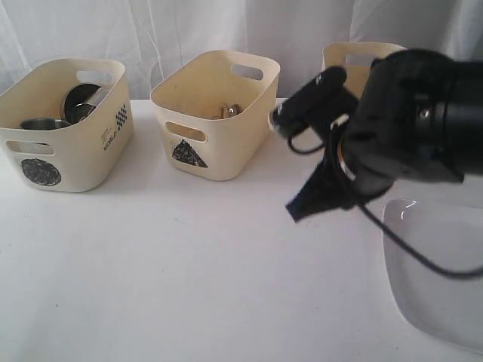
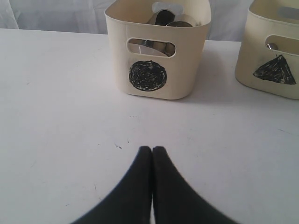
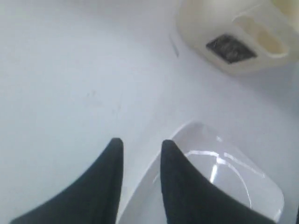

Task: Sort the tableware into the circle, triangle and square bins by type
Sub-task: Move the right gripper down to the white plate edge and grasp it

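The right gripper (image 3: 140, 142) hangs parted, seemingly over the edge of the plate (image 3: 224, 186); the left gripper (image 2: 152, 148) is clenched, empty.

Count: 3 bins: circle bin (image 1: 75, 151), triangle bin (image 1: 219, 151), square bin (image 3: 210, 23). 1 white square plate (image 1: 438, 279) on the counter (image 1: 189, 286). In the circle bin, 2 steel vessels (image 1: 41, 123) clearly visible, total can't tell. In the triangle bin, cutlery (image 1: 230, 111) shows only as a sliver, count unreadable. 2 grippers: left gripper (image 2: 152, 151), right gripper (image 3: 140, 144), 2 fingers each.
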### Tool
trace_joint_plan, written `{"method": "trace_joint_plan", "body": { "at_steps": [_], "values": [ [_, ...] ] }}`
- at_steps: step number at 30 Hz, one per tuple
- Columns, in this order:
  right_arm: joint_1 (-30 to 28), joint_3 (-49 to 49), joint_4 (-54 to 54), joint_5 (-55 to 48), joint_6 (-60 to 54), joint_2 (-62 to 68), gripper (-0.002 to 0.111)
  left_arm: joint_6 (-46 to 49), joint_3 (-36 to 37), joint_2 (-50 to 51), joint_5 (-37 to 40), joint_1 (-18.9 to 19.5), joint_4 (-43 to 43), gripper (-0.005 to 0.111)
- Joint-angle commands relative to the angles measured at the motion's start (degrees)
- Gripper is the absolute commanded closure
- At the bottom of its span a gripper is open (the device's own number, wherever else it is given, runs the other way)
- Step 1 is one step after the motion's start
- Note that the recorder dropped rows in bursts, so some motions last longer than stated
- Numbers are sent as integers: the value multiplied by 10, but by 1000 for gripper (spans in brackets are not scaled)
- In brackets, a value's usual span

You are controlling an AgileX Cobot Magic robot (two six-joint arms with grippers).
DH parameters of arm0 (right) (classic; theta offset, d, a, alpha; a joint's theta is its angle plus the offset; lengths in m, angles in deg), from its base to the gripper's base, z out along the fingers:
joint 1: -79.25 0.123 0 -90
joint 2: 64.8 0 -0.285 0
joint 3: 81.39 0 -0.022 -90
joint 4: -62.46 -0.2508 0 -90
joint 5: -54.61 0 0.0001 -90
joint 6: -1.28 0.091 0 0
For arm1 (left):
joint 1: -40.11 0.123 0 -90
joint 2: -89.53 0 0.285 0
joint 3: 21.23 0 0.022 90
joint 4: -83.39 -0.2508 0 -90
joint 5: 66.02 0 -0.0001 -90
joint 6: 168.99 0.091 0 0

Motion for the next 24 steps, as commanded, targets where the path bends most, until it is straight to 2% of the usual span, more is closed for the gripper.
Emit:
{"method": "trace_joint_plan", "body": {
  "at_steps": [1,5,10,12,24],
  "values": [
    [81,55,-12,-84,-25,-10,81,-2,1,-3,-2,-4,6,107],
    [133,93,-1,-118,15,-10,79,-2,1,-3,-2,-4,6,107],
    [182,136,8,-150,93,-10,58,-2,1,-3,-2,-4,6,107],
    [198,152,10,-151,108,-10,54,-2,1,-3,-2,-4,6,107],
    [206,221,46,-153,172,-7,54,-2,1,-3,-2,-4,6,107]
  ]
}}
